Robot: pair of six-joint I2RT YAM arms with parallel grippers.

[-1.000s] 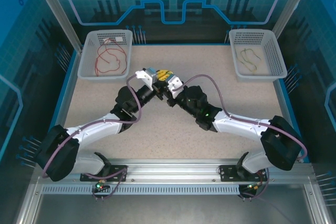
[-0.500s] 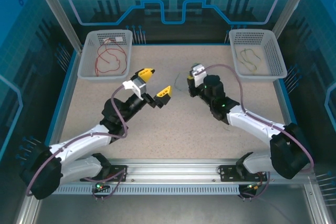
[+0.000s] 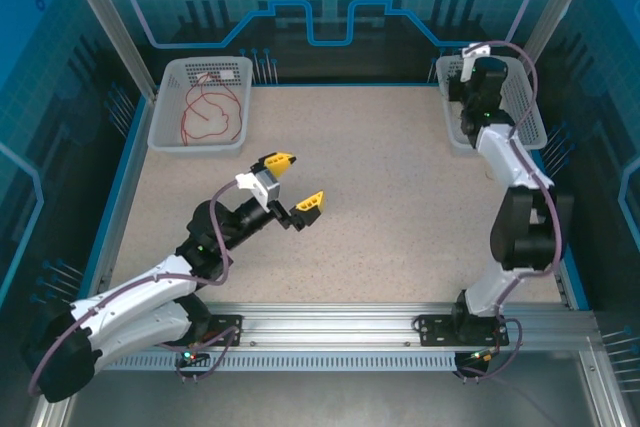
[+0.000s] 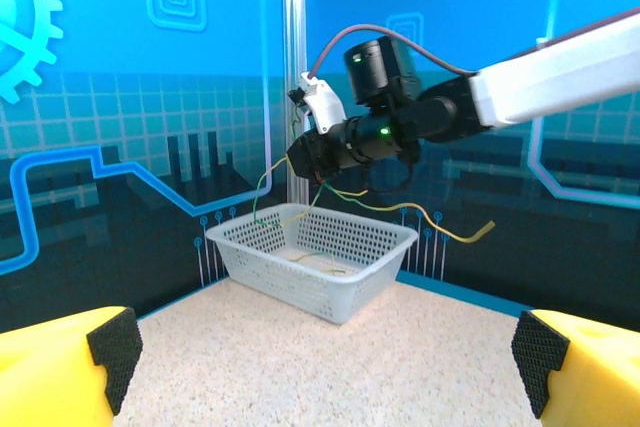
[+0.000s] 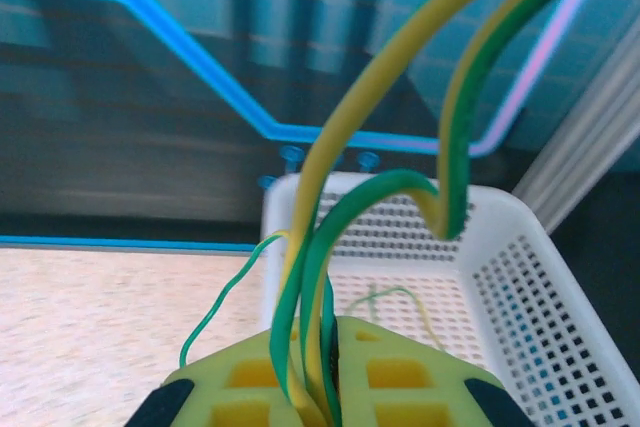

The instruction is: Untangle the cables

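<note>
On the table [image 3: 400, 197] the sorting looks nearly finished: the left basket [image 3: 160, 132] holds the red cables [image 3: 205, 117], and the right basket [image 4: 300, 282] has a few olive strands [image 4: 322, 263] on its floor. The right gripper [image 5: 318, 377] hangs above that right basket, clamped shut on a bundle of yellow-green cables [image 5: 330, 247] that dangle over it, so dropping them in seems the main step left. The left gripper [image 3: 297, 182] hovers over mid-table, jaws spread wide, holding nothing.
</note>
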